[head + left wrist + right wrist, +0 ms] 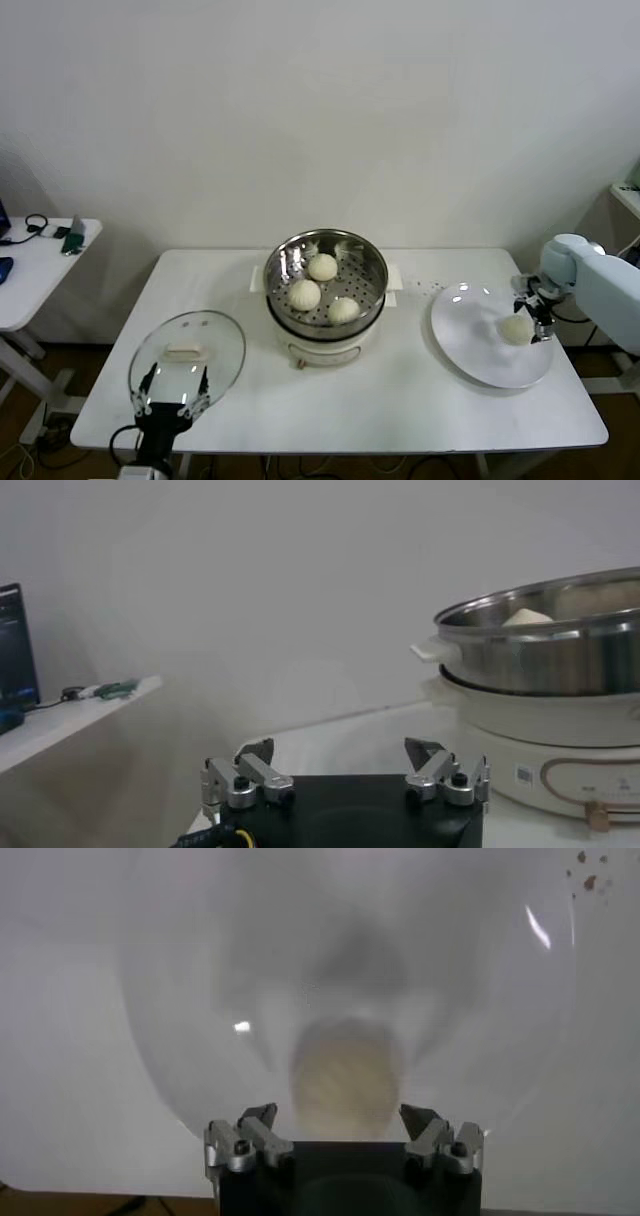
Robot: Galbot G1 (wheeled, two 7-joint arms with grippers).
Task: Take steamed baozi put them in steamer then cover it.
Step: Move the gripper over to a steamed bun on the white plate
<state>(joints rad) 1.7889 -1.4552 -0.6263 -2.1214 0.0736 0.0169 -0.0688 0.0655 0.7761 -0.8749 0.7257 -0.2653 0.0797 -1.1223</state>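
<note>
The steamer (374,288), a shiny steel basket on a white pot base, stands mid-table with three steamed baozi (322,267) inside. A fourth baozi (517,328) lies on the white plate (470,345) at the right. My right gripper (531,316) hangs open just over it, one finger on either side, and the right wrist view shows that baozi (345,1078) just ahead of the open right gripper (340,1116). The glass cover (218,335) lies flat at the front left. Over its near edge my left gripper (177,378) is open and empty. From the left gripper (343,748), the steamer (560,645) is seen side-on.
The white table (400,405) carries everything; its front edge runs just below the cover and the plate. A small side table (40,265) with cables and small devices stands off to the left. Pale furniture sits at the far right behind my right arm.
</note>
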